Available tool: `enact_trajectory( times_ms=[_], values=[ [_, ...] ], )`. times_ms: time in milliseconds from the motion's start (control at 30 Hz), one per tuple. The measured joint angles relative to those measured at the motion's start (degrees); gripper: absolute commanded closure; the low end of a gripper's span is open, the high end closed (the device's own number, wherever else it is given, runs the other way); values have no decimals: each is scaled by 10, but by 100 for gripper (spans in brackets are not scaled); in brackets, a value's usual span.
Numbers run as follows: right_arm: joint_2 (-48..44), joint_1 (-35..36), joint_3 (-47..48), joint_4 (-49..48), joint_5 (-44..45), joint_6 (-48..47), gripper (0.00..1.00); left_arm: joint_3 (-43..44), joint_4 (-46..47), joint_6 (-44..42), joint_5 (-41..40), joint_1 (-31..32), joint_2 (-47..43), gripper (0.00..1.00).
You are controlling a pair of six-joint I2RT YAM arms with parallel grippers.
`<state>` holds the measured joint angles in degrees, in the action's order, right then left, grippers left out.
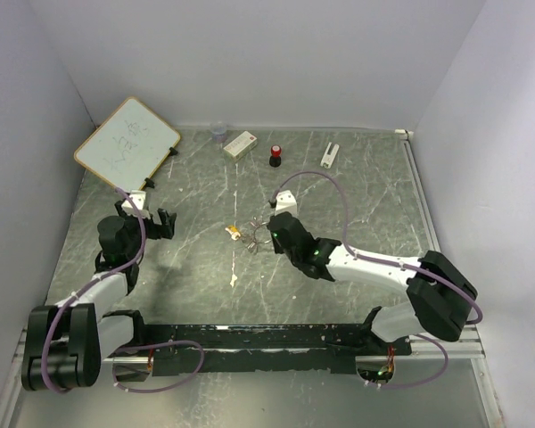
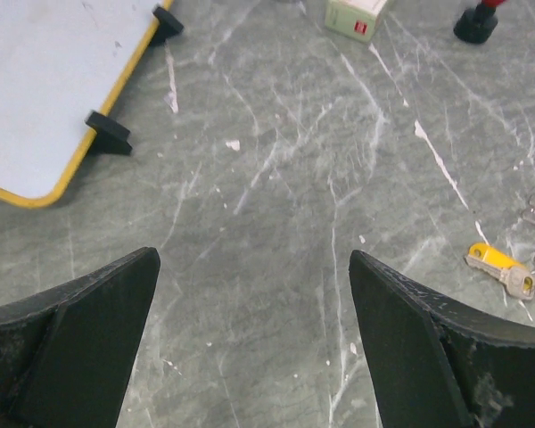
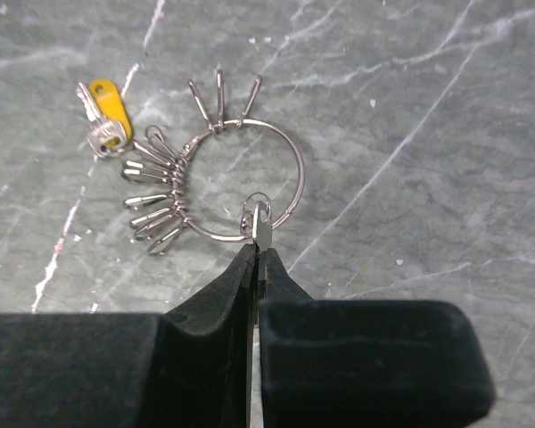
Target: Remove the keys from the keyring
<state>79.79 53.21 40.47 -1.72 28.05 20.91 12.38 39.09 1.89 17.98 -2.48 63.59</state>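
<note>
Right gripper (image 3: 257,254) was pinched fully closed on a small silvery key (image 3: 261,225) at the lower edge of the keyring (image 3: 300,171), centre of the right wrist frame. Ring was tilted, its near side lifted by the gripped key, with a fan of wire clips (image 3: 156,192) on its left side. Yellow-headed key (image 3: 107,100) lay at upper left, just beside the clips; could not tell whether it was attached. Left gripper (image 2: 252,259) was wide open, holding nothing, over bare table at left-centre of the overhead frame, well apart from the ring.

Judgement: step in hand was drawing the pinched key off. Ring was unanchored, so a straight pull would likely drag everything. Better to pin the ring's far side with the left gripper, then work the key along the wire to the split. Grip was at the fingertips only, so slip was a risk.

Surface: dark green marble-pattern table (image 1: 366,196), hard and smooth-looking. White walls (image 1: 276,62) on three sides. Whiteboard (image 1: 127,147) at upper left; red-capped bottle (image 1: 275,157) near the table's top edge.
</note>
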Motion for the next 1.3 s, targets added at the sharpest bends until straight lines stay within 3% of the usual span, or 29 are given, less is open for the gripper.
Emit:
enact_trajectory(
  times_ms=[333,700,933,1300],
  values=[
    [-25,21,82,77,11,-30,100,59,-60,7,33,2,-61,1],
    [-70,48,146,134,39,-69,100,145,-103,74,92,84,-47,1],
    [-90,50,178,137,42,-90,100,160,-74,125,203,104,-8,1],
    [-97,51,191,136,39,-99,100,162,-33,181,219,125,2,1]
  ],
)
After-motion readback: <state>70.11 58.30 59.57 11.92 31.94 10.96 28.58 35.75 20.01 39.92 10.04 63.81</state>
